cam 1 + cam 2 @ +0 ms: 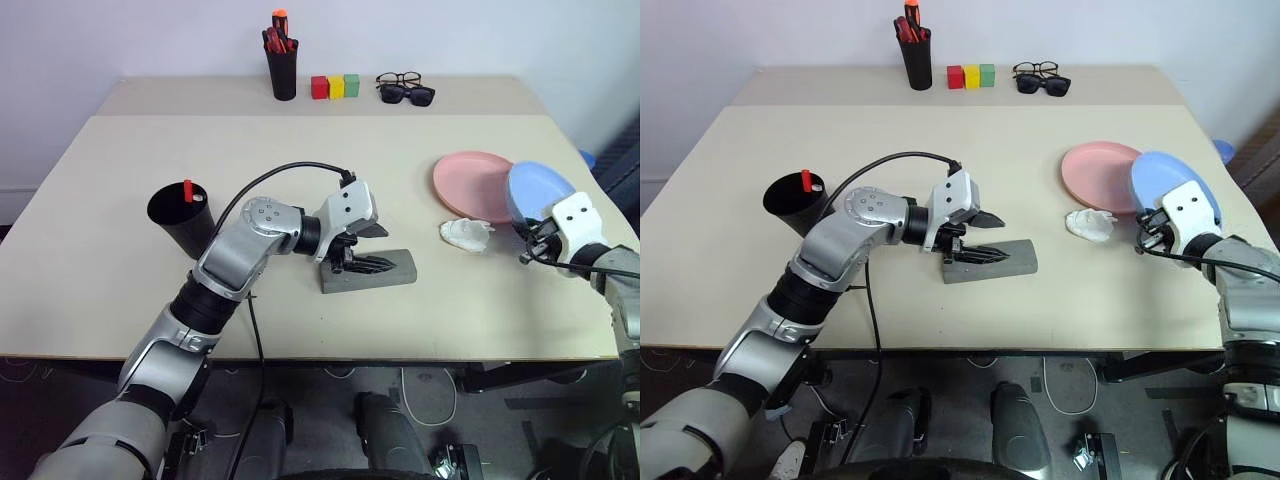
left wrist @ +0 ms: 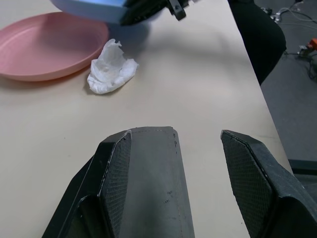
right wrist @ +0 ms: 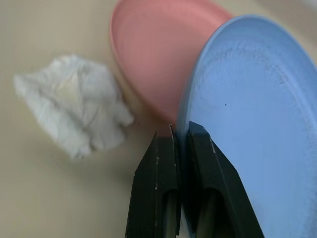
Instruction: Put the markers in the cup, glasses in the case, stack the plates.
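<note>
My right gripper (image 3: 181, 130) is shut on the near rim of the light blue plate (image 1: 540, 190). The plate is lifted and tilted, and it overlaps the edge of the salmon pink plate (image 1: 470, 180) lying flat on the table. At the table's middle lies the grey case (image 1: 395, 268), closed. My left gripper (image 1: 375, 248) is open over its left end, both fingers clear of the lid. The black cup (image 1: 180, 222) stands at the left with a red-capped marker (image 1: 187, 190) upright in it. The glasses are in view.
A crumpled white tissue (image 1: 466, 234) lies just in front of the pink plate. Along the back edge stand a black pen holder (image 1: 282, 70) with red and orange pens, three coloured blocks (image 1: 335, 86), thick-framed spectacles (image 1: 398, 78) and sunglasses (image 1: 408, 95).
</note>
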{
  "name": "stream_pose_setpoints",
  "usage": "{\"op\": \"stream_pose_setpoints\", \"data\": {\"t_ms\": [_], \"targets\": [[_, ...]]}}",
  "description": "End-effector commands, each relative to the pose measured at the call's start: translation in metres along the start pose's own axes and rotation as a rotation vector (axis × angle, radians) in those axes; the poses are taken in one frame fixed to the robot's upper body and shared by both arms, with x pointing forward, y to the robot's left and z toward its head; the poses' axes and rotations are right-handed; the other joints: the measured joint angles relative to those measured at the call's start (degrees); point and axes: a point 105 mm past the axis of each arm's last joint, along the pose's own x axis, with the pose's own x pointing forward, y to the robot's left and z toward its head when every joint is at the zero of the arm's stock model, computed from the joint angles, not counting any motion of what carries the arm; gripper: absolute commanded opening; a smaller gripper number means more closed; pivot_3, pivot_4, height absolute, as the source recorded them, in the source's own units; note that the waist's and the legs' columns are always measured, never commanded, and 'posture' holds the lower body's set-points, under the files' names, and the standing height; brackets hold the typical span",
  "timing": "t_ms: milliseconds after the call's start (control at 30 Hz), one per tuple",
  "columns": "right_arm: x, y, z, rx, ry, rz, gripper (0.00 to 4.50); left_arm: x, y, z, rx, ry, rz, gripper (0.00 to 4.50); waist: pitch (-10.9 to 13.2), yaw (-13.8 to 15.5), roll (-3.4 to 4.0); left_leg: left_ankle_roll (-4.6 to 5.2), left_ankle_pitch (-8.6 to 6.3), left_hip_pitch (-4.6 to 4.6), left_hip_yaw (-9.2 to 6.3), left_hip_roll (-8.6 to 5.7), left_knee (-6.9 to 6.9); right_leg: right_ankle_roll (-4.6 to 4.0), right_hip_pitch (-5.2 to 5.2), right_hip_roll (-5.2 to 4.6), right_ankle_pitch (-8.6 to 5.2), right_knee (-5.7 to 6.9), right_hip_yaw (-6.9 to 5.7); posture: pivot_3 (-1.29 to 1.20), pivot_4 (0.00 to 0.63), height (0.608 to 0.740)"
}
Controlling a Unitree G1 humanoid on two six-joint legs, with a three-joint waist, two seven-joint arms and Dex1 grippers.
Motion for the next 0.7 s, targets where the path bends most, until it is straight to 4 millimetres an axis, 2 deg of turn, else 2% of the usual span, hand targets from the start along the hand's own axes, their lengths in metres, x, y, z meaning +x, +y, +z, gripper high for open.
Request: {"op": "stream_pose_setpoints", "data": {"t_ms": [33, 233, 467, 567, 700], "targets": [[0.005, -0.009, 0.036, -0.118, -0.094, 0.006, 0.06, 0.0, -0.001, 0.012, 0.034, -0.037, -0.003, 2.93, 0.0, 0.0, 0.0, 0.0, 0.0, 0.0, 0.0, 0.0, 0.0, 0.0, 0.0, 0.0, 0.0, 0.0, 0.0, 0.0, 0.15, 0.74], [0.031, -0.003, 0.057, -0.181, -0.142, 0.075, 0.06, 0.0, -0.002, 0.011, 0.031, -0.038, 0.003, 2.93, 0.0, 0.2, 0.0, 0.0, 0.0, -0.02, -0.01, -0.01, -0.03, 0.01, 0.0, -0.01, 0.0, -0.04, 0.0, 0.0, 0.15, 0.74], [0.059, 0.012, 0.058, -0.213, -0.136, 0.173, 0.06, -0.003, -0.001, 0.011, 0.021, -0.039, 0.031, 2.93, 0.0, 0.1, 0.01, -0.01, 0.0, -0.02, -0.02, -0.01, -0.1, 0.01, -0.02, -0.01, 0.0, -0.04, -0.01, 0.0, 0.15, 0.74], [0.067, 0.017, 0.055, -0.216, -0.125, 0.193, 0.95, -0.006, -0.001, 0.009, 0.012, -0.036, 0.042, 2.93, 0.0, 0.1, 0.02, -0.01, 0.0, -0.02, -0.02, -0.01, -0.14, 0.01, -0.05, -0.02, 0.01, -0.05, 0.0, 0.0, 0.15, 0.74], [0.069, 0.013, 0.054, -0.239, -0.126, 0.163, 2.93, -0.01, -0.003, 0.006, 0.001, -0.046, 0.052, 2.93, 0.0, 0.1, 0.02, -0.01, 0.01, -0.02, -0.03, -0.01, -0.16, 0.01, -0.06, -0.01, 0.01, -0.04, -0.01, 0.0, 0.15, 0.74]]}}
